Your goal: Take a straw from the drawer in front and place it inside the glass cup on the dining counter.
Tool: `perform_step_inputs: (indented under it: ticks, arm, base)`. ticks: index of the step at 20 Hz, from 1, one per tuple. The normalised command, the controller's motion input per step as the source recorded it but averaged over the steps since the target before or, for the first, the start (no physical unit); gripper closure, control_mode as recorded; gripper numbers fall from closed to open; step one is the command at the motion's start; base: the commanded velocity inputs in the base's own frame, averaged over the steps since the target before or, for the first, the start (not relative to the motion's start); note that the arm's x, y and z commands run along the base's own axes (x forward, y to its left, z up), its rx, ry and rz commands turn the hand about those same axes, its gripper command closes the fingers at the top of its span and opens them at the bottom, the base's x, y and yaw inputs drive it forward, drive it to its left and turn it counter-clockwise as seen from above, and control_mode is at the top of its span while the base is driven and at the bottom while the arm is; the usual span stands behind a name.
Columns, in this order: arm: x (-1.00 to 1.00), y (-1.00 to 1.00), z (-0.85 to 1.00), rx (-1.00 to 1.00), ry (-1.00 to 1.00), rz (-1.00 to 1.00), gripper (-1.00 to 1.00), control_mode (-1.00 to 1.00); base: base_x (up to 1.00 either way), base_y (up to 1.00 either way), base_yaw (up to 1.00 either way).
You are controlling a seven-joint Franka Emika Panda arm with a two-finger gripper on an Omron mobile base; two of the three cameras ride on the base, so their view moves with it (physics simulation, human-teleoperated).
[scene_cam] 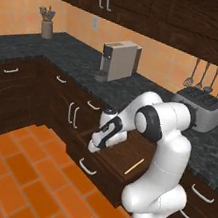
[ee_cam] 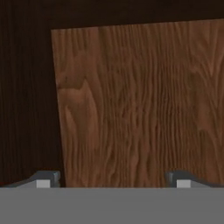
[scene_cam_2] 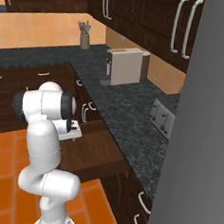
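Straw [scene_cam: 134, 166] on drawer [scene_cam: 123, 156] floor

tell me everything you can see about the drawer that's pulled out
The wide, shallow dark brown wooden drawer stands pulled open from the cabinets below the black speckled granite worktop. A curved silver bar handle sits on its front. Its floor is lighter, grained brown wood. A thin, straight pale yellow straw lies flat on that floor toward the right. The white arm's open two-finger gripper hangs over the left part, touching nothing that can be seen.

Matt, grained brown wood lines the drawer [ee_cam: 140, 105]; the worktop [scene_cam: 79, 60] is speckled black stone.
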Motion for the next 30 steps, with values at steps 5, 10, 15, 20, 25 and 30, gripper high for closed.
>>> perform_step_inputs:
  ticks: [5,10,15,20,25,30]
  arm:
    - [-0.83,0.78,-0.13,0.02,0.02,0.0,-1.0,-1.0]
    - [-0.39,-0.09,0.18,0.01,0.01,-0.23,-1.0,-1.0]
    - [0.53,-0.83,0.04,0.0,0.11,-0.4,-1.0,-1.0]
    - [0.42,-0.63,-0.04,-0.01,0.19,-0.33,-1.0,-1.0]
    - [0.02,-0.57,-0.07,-0.06,0.15,-0.23,-1.0,-1.0]
    - [-0.02,-0.33,-0.24,-0.1,0.06,-0.03,-1.0,-1.0]
  base:
    - [0.0,0.0,0.0]
    - [0.0,0.0,0.0]
    - [0.0,0.0,0.0]
    - [0.0,0.0,0.0]
    - [0.0,0.0,0.0]
    - [0.0,0.0,0.0]
